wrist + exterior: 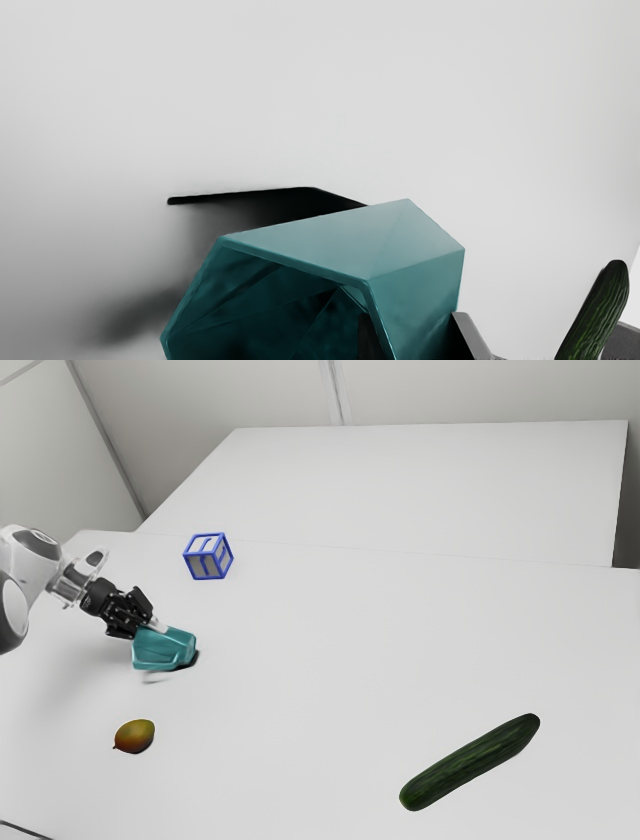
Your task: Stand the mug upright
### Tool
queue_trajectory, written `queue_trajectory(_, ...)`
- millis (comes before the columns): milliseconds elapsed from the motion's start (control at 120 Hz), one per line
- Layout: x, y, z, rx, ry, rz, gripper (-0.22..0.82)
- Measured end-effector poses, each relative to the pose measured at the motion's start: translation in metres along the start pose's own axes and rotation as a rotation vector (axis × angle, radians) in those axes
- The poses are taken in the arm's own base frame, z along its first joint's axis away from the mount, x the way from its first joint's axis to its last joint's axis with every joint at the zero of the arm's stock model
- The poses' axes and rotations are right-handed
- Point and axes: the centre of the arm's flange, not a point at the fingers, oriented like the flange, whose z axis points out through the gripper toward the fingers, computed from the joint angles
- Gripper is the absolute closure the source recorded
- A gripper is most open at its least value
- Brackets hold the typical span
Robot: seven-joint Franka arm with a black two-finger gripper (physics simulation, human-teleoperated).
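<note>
The teal mug [163, 648] lies tilted on its side on the exterior view's left, with a shadow under it. At its upper edge is the black gripper [150, 623], reaching down from the arm. Seen from the hand, the faceted mug [415, 265] turns its open mouth toward the camera. The gripper [417, 332] is shut on the mug's wall, one dark finger inside the mouth and the other against the outside. The lower part of the mug is out of the wrist view, and no handle can be made out.
A blue-edged cube [208, 556] stands beyond the mug on the white table [330, 660]. A brownish mango [135, 736] lies on the mug's near side. The dark green cucumber [470, 762] is farther off, toward the exterior view's lower right; the wrist view also has the cucumber [595, 310].
</note>
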Motion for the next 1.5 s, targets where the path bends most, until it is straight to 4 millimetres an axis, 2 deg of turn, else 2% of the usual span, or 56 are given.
queue_trajectory(242,0.003,0.017,0.005,-0.027,-0.004,0.019,0.73)
queue_trajectory(500,0.003,0.06,0.002,0.011,-0.018,0.085,0.77)
queue_trajectory(567,0.006,0.075,0.008,0.04,-0.026,0.109,0.77)
queue_trajectory(667,0.008,0.107,0.023,0.113,-0.036,0.158,0.77)
queue_trajectory(742,0.004,0.132,0.038,0.183,-0.042,0.192,0.78)
queue_trajectory(908,-0.009,0.168,0.067,0.361,-0.044,0.251,0.78)
queue_trajectory(1133,-0.027,0.188,0.095,0.53,-0.034,0.271,0.78)
queue_trajectory(1242,-0.038,0.189,0.11,0.579,-0.022,0.256,0.78)
queue_trajectory(1500,-0.039,0.208,0.128,0.706,0.03,0.261,0.78)
